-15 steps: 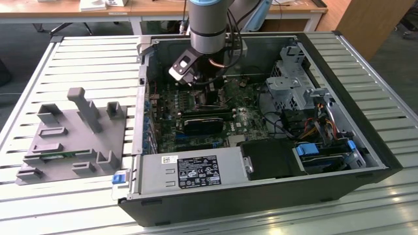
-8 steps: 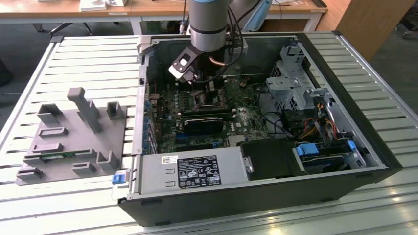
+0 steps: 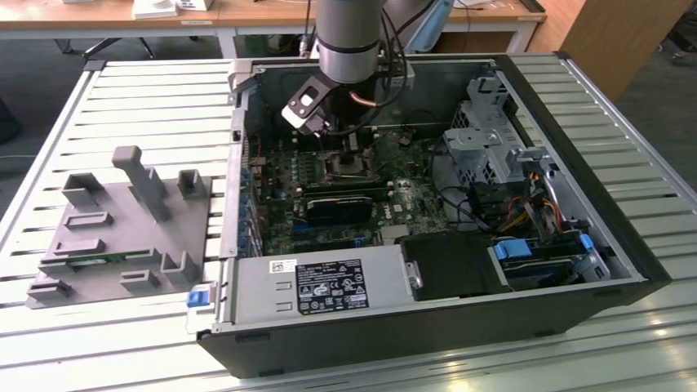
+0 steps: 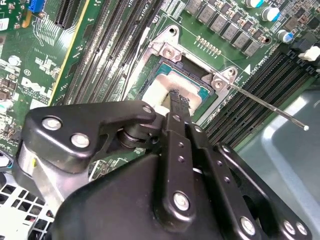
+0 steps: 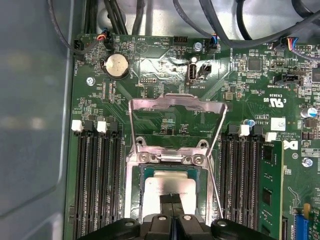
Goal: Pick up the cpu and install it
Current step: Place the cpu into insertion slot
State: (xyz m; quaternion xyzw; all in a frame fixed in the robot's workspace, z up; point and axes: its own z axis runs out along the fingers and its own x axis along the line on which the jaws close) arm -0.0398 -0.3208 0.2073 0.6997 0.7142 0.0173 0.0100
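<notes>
Exterior view: arm (image 3: 348, 49) reaches down into the open PC case (image 3: 436, 343) lying on the slatted counter (image 3: 142, 106), jaws low over the motherboard socket (image 3: 351, 167).

Second wrist view: cpu (image 4: 172, 82) sits in the socket, jaws closed narrow, tips touching its silver top.

First wrist view: cpu (image 5: 167, 182) seated, load frame (image 5: 175, 102) flipped open, jaws pinched together on top.

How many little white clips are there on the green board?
4, in the first wrist view: two white clips at the slot ends on one side of the socket, two on the other. More may be hidden behind the gripper.
</notes>
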